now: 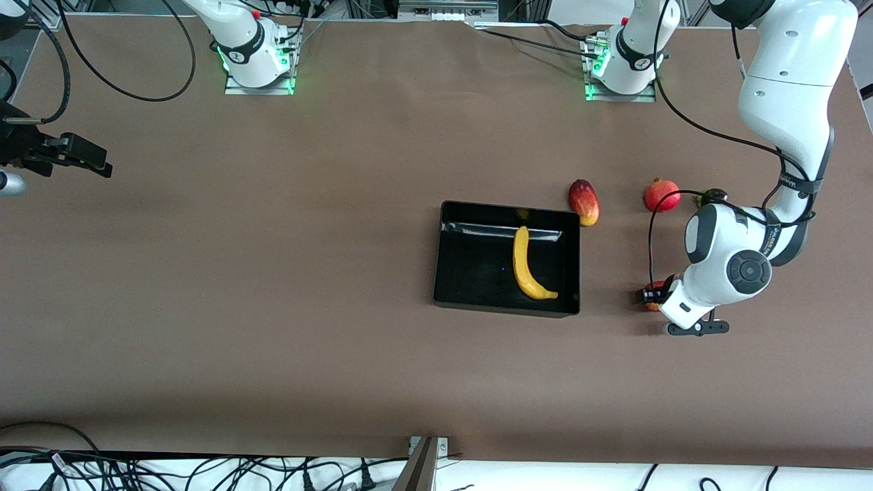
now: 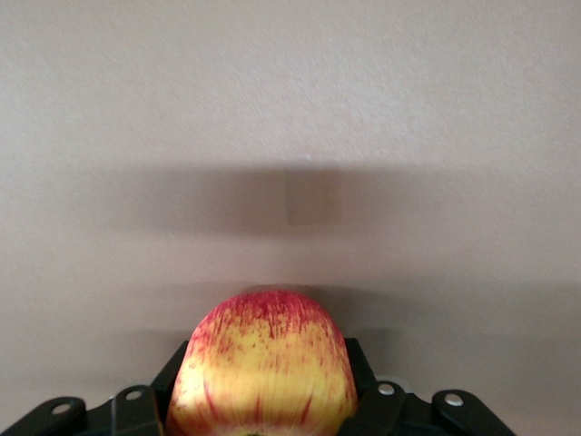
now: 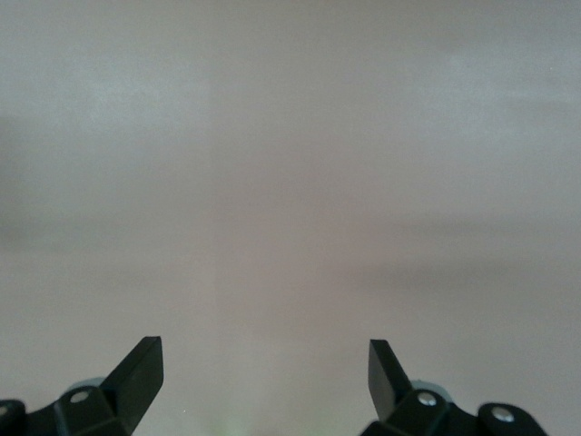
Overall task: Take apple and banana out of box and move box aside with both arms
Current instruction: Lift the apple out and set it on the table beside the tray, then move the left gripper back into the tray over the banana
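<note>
We found the black box [image 1: 477, 273] on the brown desk [image 1: 273, 307], and we placed everything else from it. The banana [image 1: 527, 264] lay inside the box, in the part toward the left arm's end of the desk, one tip close to the box wall nearer the front camera. The apple [image 2: 263, 368] was outside the box, toward the left arm's end of the desk and well apart from the box wall — the left hand [image 1: 653, 296] was clamped on it, a finger on either flank, low over the desk. A mango [image 1: 584, 202] lay just beside the box's corner toward the robots' bases, and a pomegranate [image 1: 662, 195] lay farther out toward the left arm's end. The right hand [image 3: 263, 372] waited well away from the box at the right arm's end of the desk — its fingers [image 3: 136, 372] spread wide, gripping nothing.
</note>
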Tool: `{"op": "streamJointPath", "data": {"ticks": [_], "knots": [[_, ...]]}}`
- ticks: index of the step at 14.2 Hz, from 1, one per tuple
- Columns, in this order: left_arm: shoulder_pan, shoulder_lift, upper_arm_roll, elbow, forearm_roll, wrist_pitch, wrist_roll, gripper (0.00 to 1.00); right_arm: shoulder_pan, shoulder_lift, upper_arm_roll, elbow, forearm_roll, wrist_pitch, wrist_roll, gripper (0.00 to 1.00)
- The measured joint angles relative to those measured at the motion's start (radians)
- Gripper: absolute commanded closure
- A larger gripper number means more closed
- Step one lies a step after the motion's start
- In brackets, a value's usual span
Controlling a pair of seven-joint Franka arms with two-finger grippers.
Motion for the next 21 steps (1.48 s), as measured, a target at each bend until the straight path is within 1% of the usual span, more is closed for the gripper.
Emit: {"op": "streamJointPath", "data": {"ticks": [1,2,5,7,9,11,13,15,17,19,21], "knots": [[0.003,0.001,0.000,0.000,0.012,0.007,0.000,0.32,0.000,0.000,0.000,0.000,0.000,0.000,0.000,0.00],[0.005,0.001,0.000,0.000,0.021,0.012,0.000,0.00,0.000,0.000,0.000,0.000,0.000,0.000,0.000,0.00],[0.008,0.002,0.001,0.001,0.033,-0.001,-0.005,0.00,0.000,0.000,0.000,0.000,0.000,0.000,0.000,0.00],[0.007,-0.008,-0.004,0.018,0.036,-0.092,-0.015,0.00,0.000,0.000,0.000,0.000,0.000,0.000,0.000,0.00],[-0.009,-0.054,-0.015,0.046,0.030,-0.201,-0.055,0.00,0.000,0.000,0.000,0.000,0.000,0.000,0.000,0.00],[-0.057,-0.128,-0.028,0.060,-0.025,-0.283,-0.154,0.00,0.000,0.000,0.000,0.001,0.000,0.000,0.000,0.00],[-0.151,-0.191,-0.032,0.064,-0.103,-0.318,-0.289,0.00,0.000,0.000,0.000,0.001,0.000,0.000,0.000,0.00],[-0.255,-0.211,-0.033,0.069,-0.129,-0.324,-0.440,0.00,0.000,0.000,0.000,0.001,0.000,0.000,0.000,0.00],[-0.333,-0.195,-0.032,0.070,-0.132,-0.324,-0.563,0.00,0.000,0.000,0.000,0.001,0.000,0.000,0.000,0.00],[-0.380,-0.155,-0.031,0.070,-0.132,-0.302,-0.630,0.00,0.000,0.000,0.000,0.001,0.000,0.000,0.000,0.00],[-0.400,-0.106,-0.031,0.070,-0.132,-0.227,-0.683,0.00,0.000,0.000,0.000,0.001,0.000,0.000,0.000,0.00]]}}
